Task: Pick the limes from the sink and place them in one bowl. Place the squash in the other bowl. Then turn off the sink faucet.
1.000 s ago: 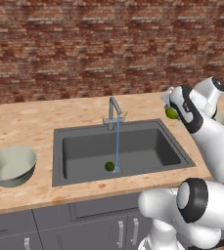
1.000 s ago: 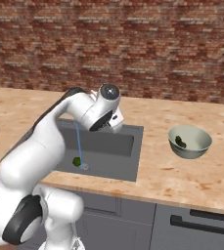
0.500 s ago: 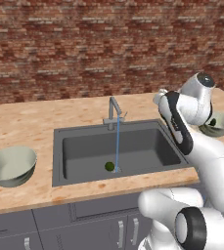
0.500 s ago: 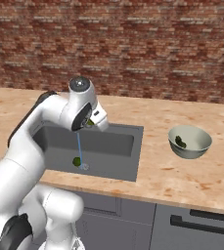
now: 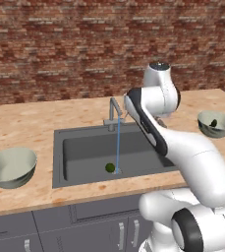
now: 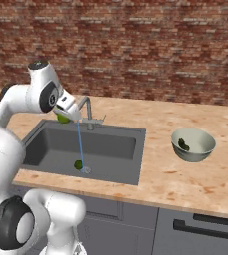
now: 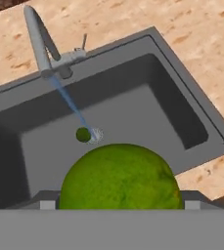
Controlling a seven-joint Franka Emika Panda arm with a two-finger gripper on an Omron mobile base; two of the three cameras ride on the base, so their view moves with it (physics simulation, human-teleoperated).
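The jaws pinch a round lime [image 7: 121, 177] above the sink [image 7: 191, 124], where a second lime [image 7: 83, 134] lies.

Open air is seen over the sink [image 5: 60, 162], where the gripper [image 6: 64, 115] hangs with a lime [image 7: 121, 178] clamped between its jaws. The faucet [image 5: 113, 112] stands at the back rim, its spout reaching forward, and a thin water stream [image 5: 118, 147] falls through the middle of the basin. A second lime [image 5: 110, 168] is found beside the stream's foot. Bare counter [image 6: 160, 174] lies between the sink and the right bowl [image 6: 203, 150], which is partly taken up by a dark vegetable [image 6: 183, 145]. The left bowl [image 5: 1, 170] is unobstructed from above.
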